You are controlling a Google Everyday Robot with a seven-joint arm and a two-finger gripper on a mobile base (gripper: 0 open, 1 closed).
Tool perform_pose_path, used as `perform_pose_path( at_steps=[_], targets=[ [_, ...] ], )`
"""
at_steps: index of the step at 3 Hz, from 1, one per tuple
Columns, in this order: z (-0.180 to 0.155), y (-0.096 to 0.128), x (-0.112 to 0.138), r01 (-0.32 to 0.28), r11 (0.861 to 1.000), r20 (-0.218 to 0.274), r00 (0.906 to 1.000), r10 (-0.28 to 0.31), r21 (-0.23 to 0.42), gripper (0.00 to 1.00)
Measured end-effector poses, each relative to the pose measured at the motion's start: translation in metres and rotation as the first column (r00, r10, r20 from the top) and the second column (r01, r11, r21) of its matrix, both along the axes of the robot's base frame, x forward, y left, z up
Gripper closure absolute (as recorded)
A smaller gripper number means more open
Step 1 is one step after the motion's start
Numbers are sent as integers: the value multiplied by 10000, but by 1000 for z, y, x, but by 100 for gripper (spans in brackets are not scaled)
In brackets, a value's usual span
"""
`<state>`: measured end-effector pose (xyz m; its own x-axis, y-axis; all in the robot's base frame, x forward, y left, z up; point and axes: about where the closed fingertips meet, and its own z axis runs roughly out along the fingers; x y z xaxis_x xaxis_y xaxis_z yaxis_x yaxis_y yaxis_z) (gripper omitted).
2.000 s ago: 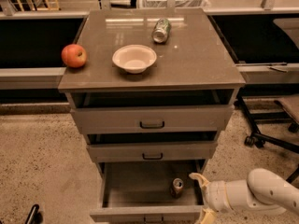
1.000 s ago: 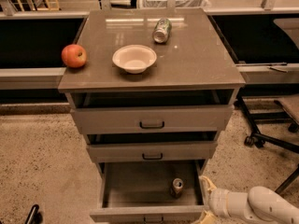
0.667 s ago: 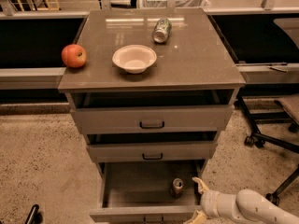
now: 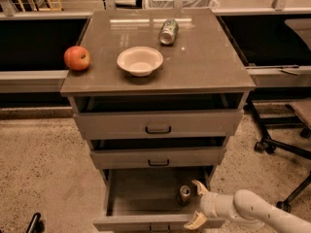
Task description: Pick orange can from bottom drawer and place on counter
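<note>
The orange can (image 4: 184, 194) stands upright in the open bottom drawer (image 4: 138, 194), near its right side, silver top up. My gripper (image 4: 196, 204) is at the drawer's front right corner, just right of the can and not touching it. It is open, with one cream fingertip (image 4: 198, 186) behind and the other near the drawer front. My white arm comes in from the lower right. The counter (image 4: 204, 62) is the grey-brown top of the cabinet.
On the counter are a red apple (image 4: 77, 58) at the left edge, a white bowl (image 4: 140, 60) in the middle, and a green-and-white can (image 4: 168, 31) lying at the back. The two upper drawers are slightly open. An office chair base (image 4: 282, 142) stands to the right.
My gripper has moved left and down from beside the drawer toward the can, with the arm reaching further in. The can and the counter items have not moved.
</note>
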<state>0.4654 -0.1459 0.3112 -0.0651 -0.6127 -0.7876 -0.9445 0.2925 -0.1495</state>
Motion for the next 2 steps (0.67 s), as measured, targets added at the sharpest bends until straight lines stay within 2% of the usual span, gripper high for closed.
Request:
perform_pose_path(
  at_steps=[1,2],
  targets=[
    [-1,3,0,-45,9999,51,10000,44,152,0],
    [-18,9,15,206,9988,507,9985,-229,452,0]
  ],
)
